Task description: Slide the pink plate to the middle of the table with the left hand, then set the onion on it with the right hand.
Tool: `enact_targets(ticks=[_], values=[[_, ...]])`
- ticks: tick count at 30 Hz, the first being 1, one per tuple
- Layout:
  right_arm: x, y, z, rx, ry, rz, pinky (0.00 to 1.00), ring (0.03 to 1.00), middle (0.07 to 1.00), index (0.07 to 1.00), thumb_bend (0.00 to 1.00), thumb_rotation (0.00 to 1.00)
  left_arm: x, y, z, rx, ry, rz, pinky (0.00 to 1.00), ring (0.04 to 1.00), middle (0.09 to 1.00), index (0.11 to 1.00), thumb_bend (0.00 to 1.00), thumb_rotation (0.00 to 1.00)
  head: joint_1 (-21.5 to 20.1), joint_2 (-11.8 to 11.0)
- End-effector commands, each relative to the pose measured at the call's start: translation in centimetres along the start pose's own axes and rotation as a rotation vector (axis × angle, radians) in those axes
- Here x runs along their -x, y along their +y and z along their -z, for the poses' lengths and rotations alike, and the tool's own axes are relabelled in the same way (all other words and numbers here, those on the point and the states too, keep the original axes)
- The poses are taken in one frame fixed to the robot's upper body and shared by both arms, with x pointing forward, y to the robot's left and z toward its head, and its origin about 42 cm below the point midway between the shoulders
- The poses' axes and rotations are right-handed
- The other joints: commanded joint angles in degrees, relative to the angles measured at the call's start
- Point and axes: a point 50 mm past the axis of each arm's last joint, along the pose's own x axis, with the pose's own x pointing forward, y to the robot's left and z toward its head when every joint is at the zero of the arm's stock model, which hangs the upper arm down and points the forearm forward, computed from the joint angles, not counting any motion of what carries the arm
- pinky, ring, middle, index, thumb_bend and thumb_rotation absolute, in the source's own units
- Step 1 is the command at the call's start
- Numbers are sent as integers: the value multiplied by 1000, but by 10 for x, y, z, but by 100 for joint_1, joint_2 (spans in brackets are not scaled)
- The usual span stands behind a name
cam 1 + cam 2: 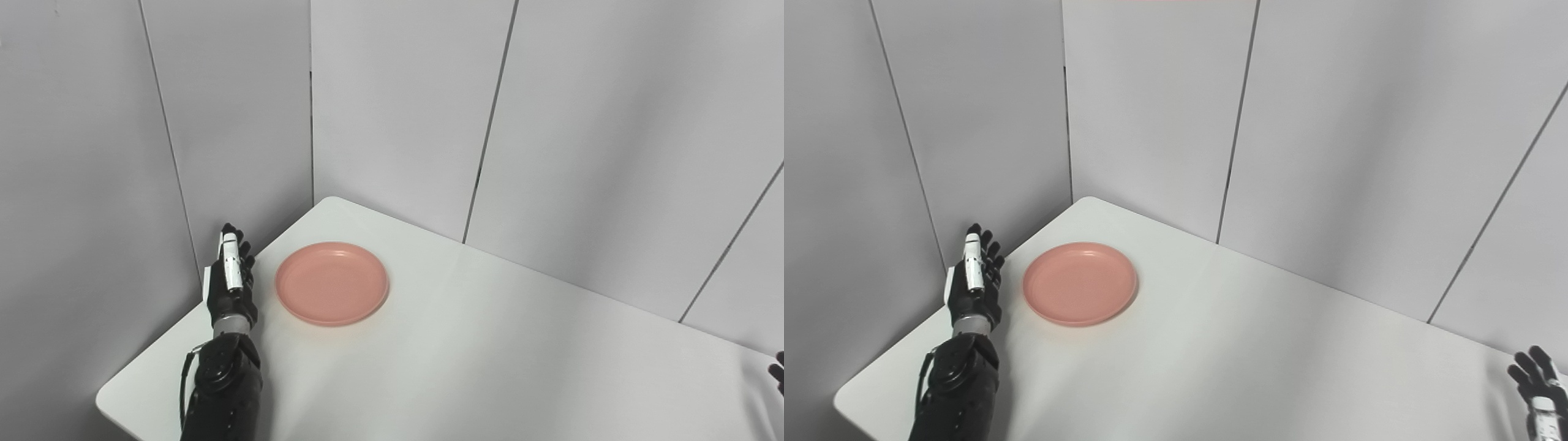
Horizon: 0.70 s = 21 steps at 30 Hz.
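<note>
The pink plate (332, 283) sits flat on the white counter (490, 355), near the far left corner and well short of the middle. It is empty. No onion shows in either view, so I cannot say where it is.

The left hand (231, 283) stands edge-on just beside the plate's left rim, at the counter's left edge, with a narrow strip of bare counter between them. Its fingers (230, 251) are held straight and together, pointing toward the far wall, and they grip nothing. The pose reads as a flat paddle ready to push, so the slide looks not yet begun.

The right hand (1538, 384) is only partly in view at the counter's right edge, well apart from the plate. Its fingers (1526, 362) are spread and hold nothing.

Risks from here, as I judge them:
- The plate is shallow and smooth on a smooth counter. A push placed off its centre line would likely spin it or send it toward the far edge instead of the middle.
- A push that lands high on the low rim could ride over it or tip the plate up.
- Too quick a shove may let the plate coast past the middle, out of the left hand's reach.
- With the onion out of sight, the right hand's step cannot be planned yet.
</note>
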Motion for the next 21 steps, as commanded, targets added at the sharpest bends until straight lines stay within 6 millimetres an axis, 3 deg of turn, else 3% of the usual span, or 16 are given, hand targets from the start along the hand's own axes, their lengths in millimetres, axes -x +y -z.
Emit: enact_targets(ticks=[1,8,21], values=[[115,21,93,-81,302,33,988,912,912,946,476,902,-18,-8,-33,1,-133,37,999,992,996,987,404,1000,3,-8],[116,20,93,-78,300,32,974,910,907,944,471,904,-23,-13,-24,52,-74,76,935,941,945,927,403,1000,-8,19],[117,19,92,-82,299,31,994,913,910,944,471,902,-40,-37,-8,13,-16,154,935,927,934,919,381,1000,-25,40]])
